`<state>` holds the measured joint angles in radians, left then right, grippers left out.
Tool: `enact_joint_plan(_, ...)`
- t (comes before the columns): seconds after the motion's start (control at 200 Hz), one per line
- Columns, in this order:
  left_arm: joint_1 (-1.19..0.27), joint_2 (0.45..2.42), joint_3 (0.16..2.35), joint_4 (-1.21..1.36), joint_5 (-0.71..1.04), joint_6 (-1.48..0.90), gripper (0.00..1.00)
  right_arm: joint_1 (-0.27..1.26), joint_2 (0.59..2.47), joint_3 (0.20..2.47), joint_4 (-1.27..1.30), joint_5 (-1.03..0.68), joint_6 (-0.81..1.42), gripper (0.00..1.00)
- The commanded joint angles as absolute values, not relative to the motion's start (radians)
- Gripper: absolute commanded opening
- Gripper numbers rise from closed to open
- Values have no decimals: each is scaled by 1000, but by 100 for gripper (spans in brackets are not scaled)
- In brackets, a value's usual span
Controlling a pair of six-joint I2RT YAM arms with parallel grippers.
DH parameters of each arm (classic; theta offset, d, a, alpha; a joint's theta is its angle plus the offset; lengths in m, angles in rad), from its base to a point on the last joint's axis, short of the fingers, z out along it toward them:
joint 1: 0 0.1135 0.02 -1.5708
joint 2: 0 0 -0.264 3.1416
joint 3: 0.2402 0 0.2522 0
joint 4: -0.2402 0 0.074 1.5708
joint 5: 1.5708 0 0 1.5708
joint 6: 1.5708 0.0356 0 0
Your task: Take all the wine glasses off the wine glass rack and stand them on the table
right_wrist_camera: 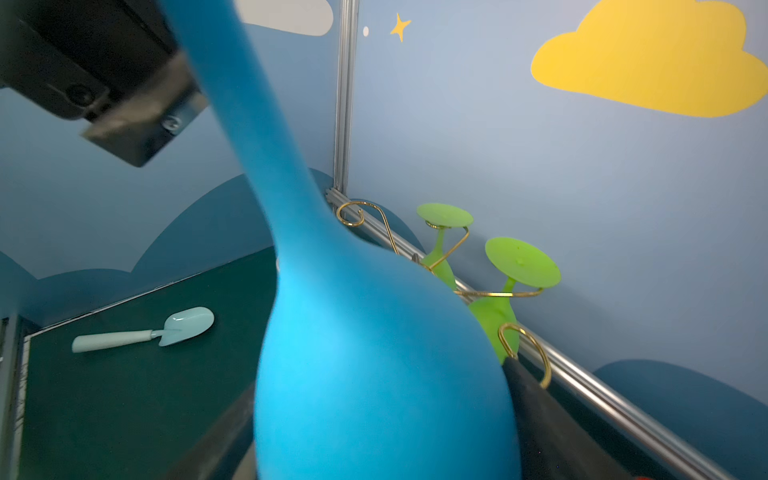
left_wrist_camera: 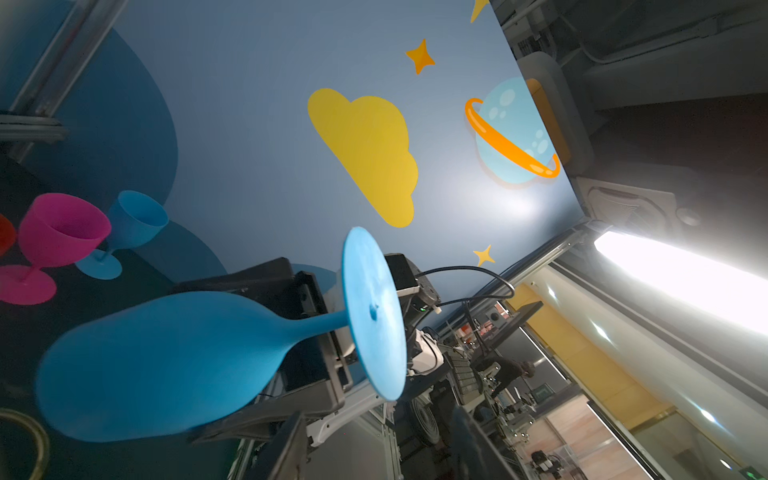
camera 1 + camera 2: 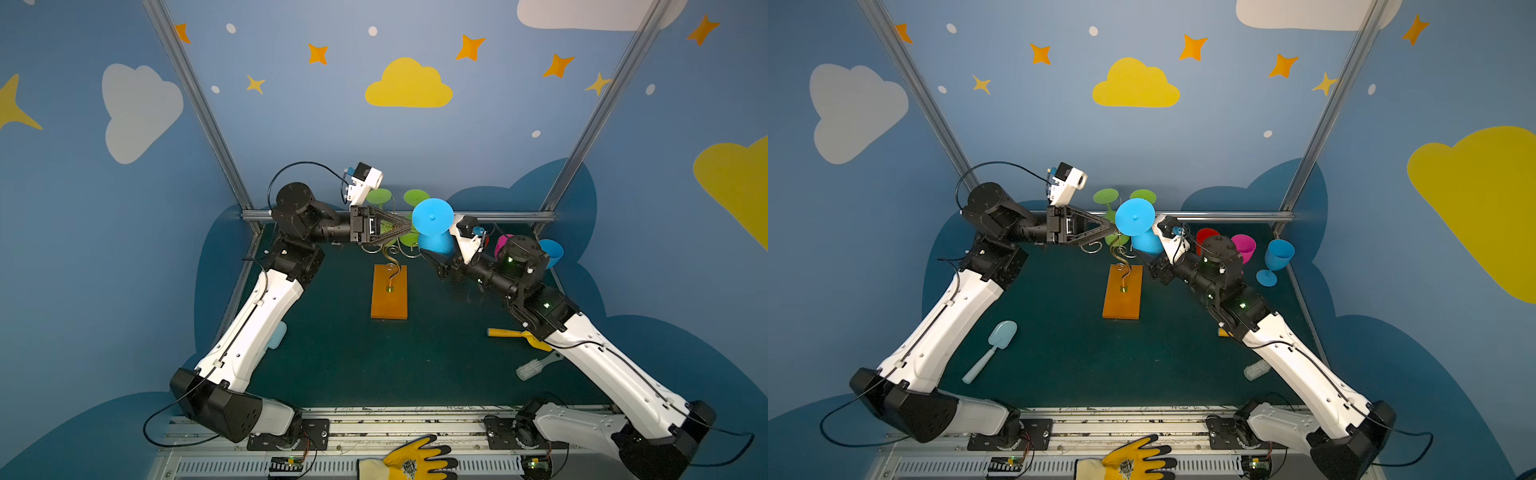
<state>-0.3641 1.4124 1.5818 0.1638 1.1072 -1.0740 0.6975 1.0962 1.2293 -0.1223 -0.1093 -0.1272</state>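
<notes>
A blue wine glass [image 3: 432, 216] [image 3: 1134, 216] hangs foot-up in the air just right of the wine glass rack, whose gold wire [image 1: 453, 249] rises from an orange wooden base [image 3: 389, 295] [image 3: 1122, 295]. My right gripper [image 3: 430, 257] [image 1: 374, 436] is shut on the glass's bowl [image 1: 374, 374], one dark finger on each side. My left gripper [image 3: 409, 226] [image 2: 382, 453] is open beside the stem [image 2: 324, 320], its jaws apart and empty. Green glasses [image 3: 379, 195] [image 1: 521, 262] hang upside down on the rack's far arms.
Red [image 3: 1206, 237], pink [image 3: 1244, 245] and blue [image 3: 1279, 253] glasses stand upright at the back right. A pale blue scoop [image 3: 1000, 336] lies front left. A yellow tool [image 3: 511, 334] and a white brush [image 3: 530, 369] lie under the right arm. A yellow glove [image 3: 415, 457] rests on the front rail.
</notes>
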Motion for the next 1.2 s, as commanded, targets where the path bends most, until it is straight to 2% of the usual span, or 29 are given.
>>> enact_joint_plan(0.0,-357,1371,1587,9,967,-799,61,696,1030,1301,-304,-44,-50,57)
enact_joint_plan(0.16,-388,1313,1470,15,674,-495,61,695,1030,1385,-554,20,10,56)
enact_joint_plan(0.255,-422,1273,1370,135,591,-339,59,694,1055,1440,-686,26,33,55)
enact_joint_plan(0.405,-510,1239,1310,156,452,43,57,692,1092,1486,-789,-2,52,52)
enact_joint_plan(0.721,-568,1242,1203,342,500,391,49,690,1152,1534,-836,-67,56,49)
enact_joint_plan(1.196,-590,1296,1237,341,529,523,48,694,1206,1555,-848,-163,67,47)
